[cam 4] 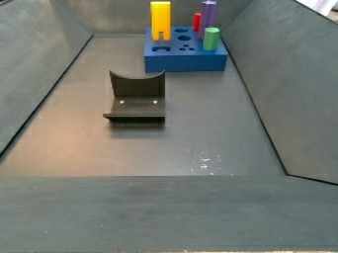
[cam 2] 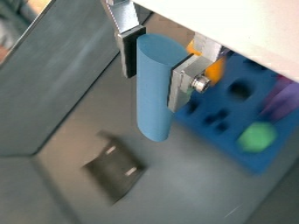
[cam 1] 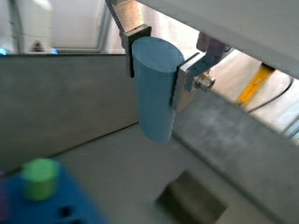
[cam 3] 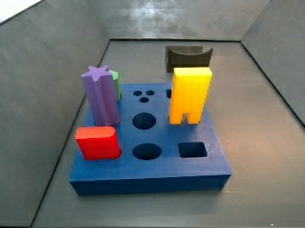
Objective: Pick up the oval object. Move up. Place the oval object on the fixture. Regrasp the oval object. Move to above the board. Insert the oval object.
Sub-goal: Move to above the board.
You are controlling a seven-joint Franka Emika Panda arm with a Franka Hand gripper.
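Note:
In both wrist views my gripper (cam 1: pixel 162 66) (cam 2: pixel 156 66) is shut on the oval object (cam 1: pixel 156 92) (cam 2: pixel 155 92), a smooth grey-blue peg that hangs upright from the jaws, its lower end well above the grey floor. The silver fingers press on its two flat sides near the top. Below and apart from the peg, the dark fixture (cam 1: pixel 194 199) (cam 2: pixel 114 166) (cam 3: pixel 187 57) (cam 4: pixel 134 97) stands on the floor with nothing in its notch. The blue board (cam 1: pixel 70 197) (cam 2: pixel 230 140) (cam 3: pixel 149 183) (cam 4: pixel 185 62) lies off to one side. Neither side view shows the gripper or the peg.
On the board stand a purple star-topped peg (cam 3: pixel 100 96), a yellow arch block (cam 3: pixel 191 93) (cam 4: pixel 160 20), a red block (cam 3: pixel 96 142) and a green peg (cam 1: pixel 42 178) (cam 2: pixel 257 136) (cam 4: pixel 211 38). Several holes in the board are open. Sloped grey walls enclose the floor.

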